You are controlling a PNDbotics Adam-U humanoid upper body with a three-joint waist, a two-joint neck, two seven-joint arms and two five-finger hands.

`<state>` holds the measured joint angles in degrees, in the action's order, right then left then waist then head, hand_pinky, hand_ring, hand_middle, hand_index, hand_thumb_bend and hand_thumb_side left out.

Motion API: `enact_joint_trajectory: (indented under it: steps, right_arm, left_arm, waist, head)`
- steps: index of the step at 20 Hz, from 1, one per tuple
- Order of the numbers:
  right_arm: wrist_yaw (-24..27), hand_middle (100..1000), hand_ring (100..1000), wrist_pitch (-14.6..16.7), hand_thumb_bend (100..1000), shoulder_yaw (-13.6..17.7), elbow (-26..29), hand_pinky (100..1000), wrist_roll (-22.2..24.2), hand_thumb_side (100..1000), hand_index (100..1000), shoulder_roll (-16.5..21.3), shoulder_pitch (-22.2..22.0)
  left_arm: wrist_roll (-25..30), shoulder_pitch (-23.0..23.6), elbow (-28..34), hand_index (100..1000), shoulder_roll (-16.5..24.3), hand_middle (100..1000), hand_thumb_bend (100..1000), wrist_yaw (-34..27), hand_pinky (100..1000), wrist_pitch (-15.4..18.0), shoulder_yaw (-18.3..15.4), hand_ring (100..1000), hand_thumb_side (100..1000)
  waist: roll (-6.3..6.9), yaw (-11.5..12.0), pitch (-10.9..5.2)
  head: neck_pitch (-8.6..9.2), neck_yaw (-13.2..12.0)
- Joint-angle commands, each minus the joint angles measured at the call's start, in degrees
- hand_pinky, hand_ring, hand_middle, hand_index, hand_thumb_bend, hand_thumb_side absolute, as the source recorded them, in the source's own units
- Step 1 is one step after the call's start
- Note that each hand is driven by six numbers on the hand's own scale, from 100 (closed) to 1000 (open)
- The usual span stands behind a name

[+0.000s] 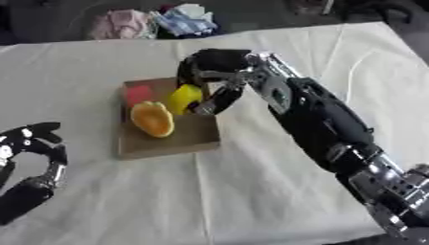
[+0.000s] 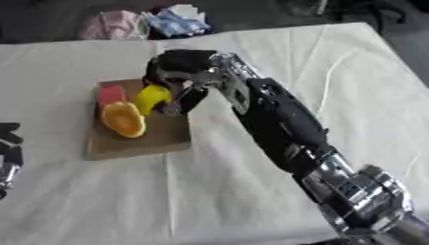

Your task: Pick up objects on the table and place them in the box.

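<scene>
A shallow brown cardboard box [image 1: 180, 141] lies on the white cloth left of centre. Inside it are an orange rounded object [image 1: 152, 118] and a red object [image 1: 138, 94] at its far left corner. My right hand [image 1: 209, 72] reaches in from the lower right and hovers over the box's far right corner, its fingers curled around a yellow object [image 1: 184, 97] that hangs just above the box. My left hand [image 1: 38, 143] is held raised at the lower left edge of the left eye view, fingers curled and holding nothing.
White cloth [image 1: 276, 206] covers the table. Beyond the far table edge lie a pink bundle [image 1: 121, 24] and a blue and white bundle [image 1: 186, 20]. My right arm [image 1: 327, 129] crosses the table diagonally.
</scene>
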<state>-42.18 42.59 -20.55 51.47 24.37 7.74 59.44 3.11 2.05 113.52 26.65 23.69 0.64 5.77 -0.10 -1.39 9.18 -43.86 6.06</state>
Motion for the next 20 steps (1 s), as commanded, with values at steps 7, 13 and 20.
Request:
enact_joint_trajectory:
  steps: [7,13,20]
  right_arm:
    - [8.5,774,821,9.4,100,-0.4,5.1,827,27.2,412,899,1.1,0.7]
    - [5.0,799,836,9.4,100,0.5,3.2,834,27.6,487,909,1.2,0.4]
    - [-0.4,872,875,9.4,100,0.9,1.0,859,27.6,677,964,1.7,0.3]
  left_arm:
    - [0.2,-0.4,1.1,839,0.7,612,100,-0.4,660,0.1,-0.2,565,559]
    - [0.3,-0.3,1.1,839,0.7,612,100,-0.4,660,0.1,-0.2,565,559]
    - [0.3,-0.2,1.1,839,0.8,612,100,-0.4,661,0.0,-0.3,565,559]
  waist:
    - [-0.33,-0.2,-1.45]
    - [-0.40,-0.2,-1.53]
    - [-0.58,-0.1,-1.65]
  head:
    - [-0.26,0.3]
    - [-0.26,0.3]
    - [-0.26,0.3]
